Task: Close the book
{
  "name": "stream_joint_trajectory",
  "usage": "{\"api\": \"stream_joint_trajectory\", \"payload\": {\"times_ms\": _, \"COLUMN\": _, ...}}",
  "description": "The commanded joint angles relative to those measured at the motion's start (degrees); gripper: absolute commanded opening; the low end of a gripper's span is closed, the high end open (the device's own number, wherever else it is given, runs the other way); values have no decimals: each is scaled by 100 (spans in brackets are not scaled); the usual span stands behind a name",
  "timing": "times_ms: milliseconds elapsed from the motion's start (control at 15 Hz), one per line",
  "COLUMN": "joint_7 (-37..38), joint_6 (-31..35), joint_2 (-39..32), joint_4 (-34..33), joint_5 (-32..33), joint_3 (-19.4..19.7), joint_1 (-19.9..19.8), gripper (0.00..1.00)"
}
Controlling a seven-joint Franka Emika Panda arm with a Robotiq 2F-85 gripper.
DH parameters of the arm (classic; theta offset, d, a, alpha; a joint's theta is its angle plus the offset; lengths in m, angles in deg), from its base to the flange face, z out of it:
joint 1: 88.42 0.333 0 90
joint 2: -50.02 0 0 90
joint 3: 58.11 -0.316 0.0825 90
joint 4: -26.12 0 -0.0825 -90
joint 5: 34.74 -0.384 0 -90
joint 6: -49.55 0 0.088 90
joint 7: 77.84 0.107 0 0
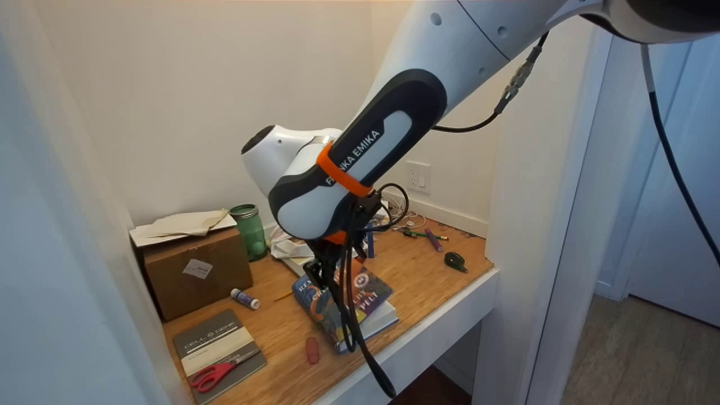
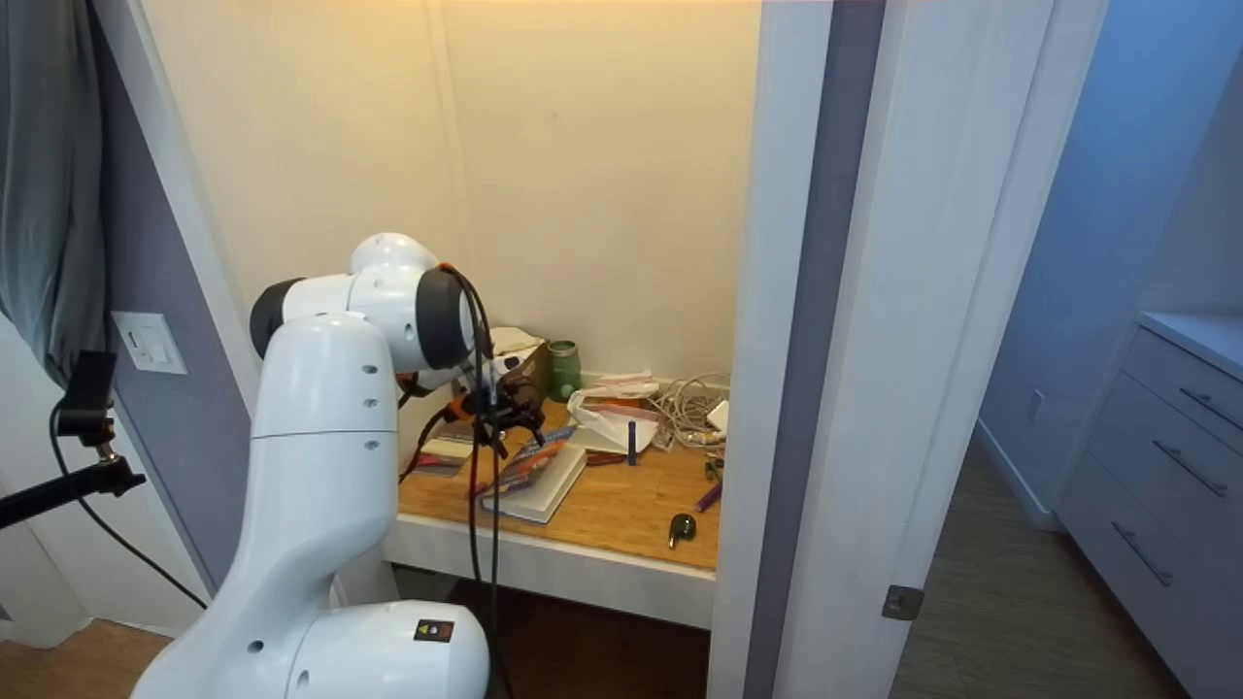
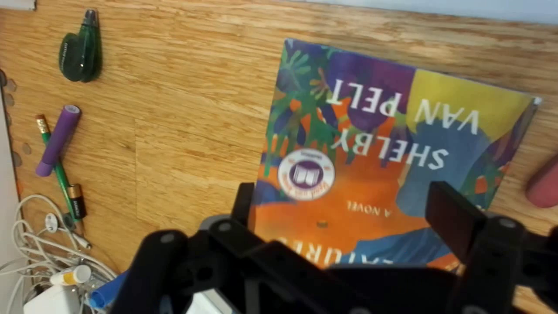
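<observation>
The book (image 1: 371, 289) lies near the front edge of the desk, with its blue, orange and yellow cover partly raised. White pages show below and beside the tilted cover in both exterior views (image 2: 558, 488). In the wrist view the outer face of the cover (image 3: 370, 174) fills the space before the jaws, its print upside down, and hides the pages. My gripper (image 3: 342, 196) is open, its fingers apart, with nothing seen held between them. It hangs over the outer side of the cover (image 2: 520, 442). Cables partly hide it in an exterior view (image 1: 319, 274); contact cannot be told.
A grey notebook (image 1: 208, 334) with red scissors (image 1: 212, 376) on it and a pink eraser (image 1: 312, 350) lie beside the book. A cardboard box (image 1: 197, 281) and green jar (image 1: 251, 233) stand behind. A green tape dispenser (image 3: 83, 48) and purple marker (image 3: 59, 139) lie on the other side.
</observation>
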Motion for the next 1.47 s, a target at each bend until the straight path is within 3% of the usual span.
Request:
{"api": "stream_joint_trajectory", "payload": {"times_ms": 0, "joint_7": 333, "joint_6": -66, "joint_2": 491, "joint_4": 435, "joint_5": 280, "joint_3": -57, "joint_1": -59, "gripper": 100}}
{"api": "stream_joint_trajectory", "payload": {"times_ms": 533, "joint_7": 463, "joint_6": 138, "joint_2": 1320, "joint_4": 844, "joint_5": -35, "joint_3": -448, "joint_1": -327, "gripper": 100}}
{"api": "stream_joint_trajectory", "payload": {"times_ms": 1400, "joint_7": 336, "joint_6": 938, "joint_2": 2626, "joint_4": 2012, "joint_5": -963, "joint_3": -1400, "joint_1": -1175, "gripper": 100}}
